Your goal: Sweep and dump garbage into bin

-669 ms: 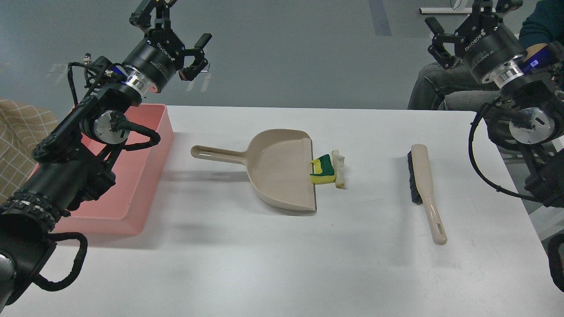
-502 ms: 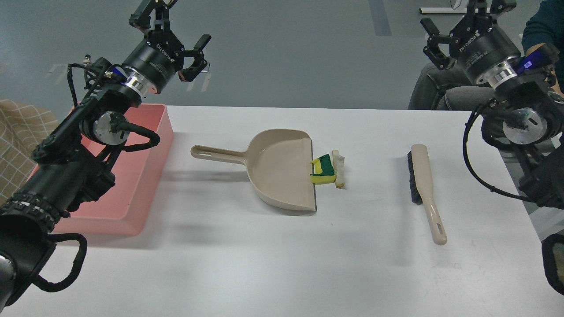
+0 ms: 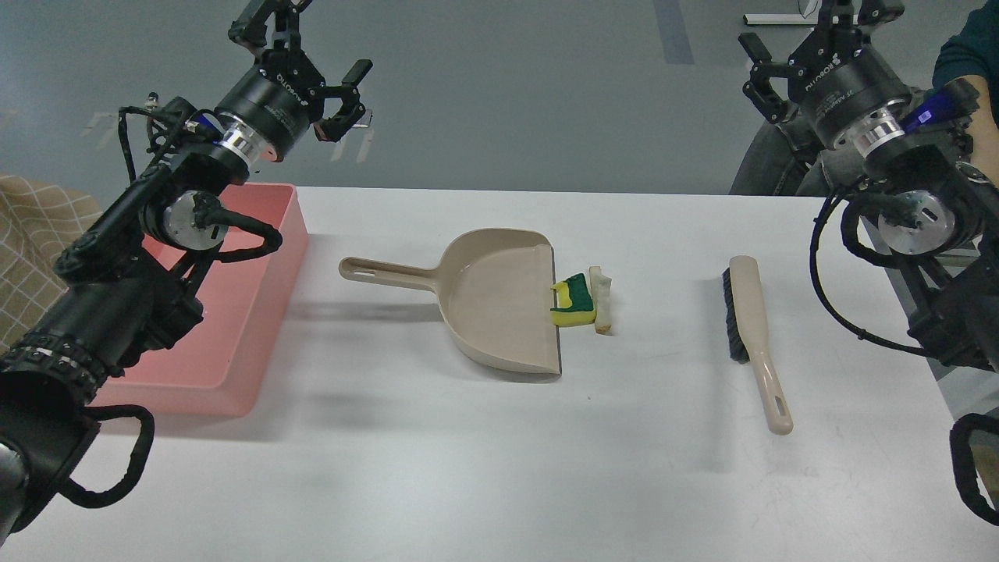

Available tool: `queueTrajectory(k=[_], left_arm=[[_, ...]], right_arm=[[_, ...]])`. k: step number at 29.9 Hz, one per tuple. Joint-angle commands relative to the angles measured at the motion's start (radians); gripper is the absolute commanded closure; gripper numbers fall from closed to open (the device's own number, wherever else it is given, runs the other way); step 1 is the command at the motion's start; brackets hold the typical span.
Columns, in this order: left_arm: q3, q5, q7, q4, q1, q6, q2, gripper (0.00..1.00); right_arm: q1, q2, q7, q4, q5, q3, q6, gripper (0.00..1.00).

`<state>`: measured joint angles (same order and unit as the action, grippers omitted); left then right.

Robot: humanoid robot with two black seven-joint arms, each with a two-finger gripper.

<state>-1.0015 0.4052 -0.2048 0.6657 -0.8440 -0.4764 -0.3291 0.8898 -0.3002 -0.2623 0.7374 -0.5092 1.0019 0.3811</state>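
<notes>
The garbage lies mid-table: a yellow sponge piece with a green top [image 3: 574, 304] and an off-white stick scrap [image 3: 600, 300] touching its right side. Both sit at the open lip of a beige dustpan [image 3: 499, 300], whose handle points left. The pink bin [image 3: 242, 312] stands at the table's left edge, partly hidden by my left arm. My left gripper [image 3: 312, 47] is open and empty, raised high above the bin's far end. My right gripper [image 3: 808, 35] is open and empty, raised high beyond the table's far right corner.
A beige hand brush with black bristles [image 3: 753, 339] lies on the right of the white table [image 3: 468, 468], handle toward me. A seated person is behind my right arm. A checked cloth is at the far left.
</notes>
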Motion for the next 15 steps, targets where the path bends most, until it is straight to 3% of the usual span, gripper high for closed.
queueTrajectory(k=[1, 3, 15], left_arm=[[0.003, 0.001, 0.016, -0.04, -0.021, -0.005, 0.021, 0.02], [0.0, 0.0, 0.047, -0.035, -0.021, -0.012, 0.027, 0.02], [0.003, 0.012, 0.039, 0.026, 0.01, 0.015, 0.018, 0.02]], right_arm=[[0.0, 0.001, 0.0, 0.0, 0.0, 0.0, -0.007, 0.0], [0.0, 0.001, 0.0, 0.003, 0.0, 0.0, -0.011, 0.0], [-0.005, 0.0, 0.0, 0.008, 0.0, 0.001, -0.019, 0.0]])
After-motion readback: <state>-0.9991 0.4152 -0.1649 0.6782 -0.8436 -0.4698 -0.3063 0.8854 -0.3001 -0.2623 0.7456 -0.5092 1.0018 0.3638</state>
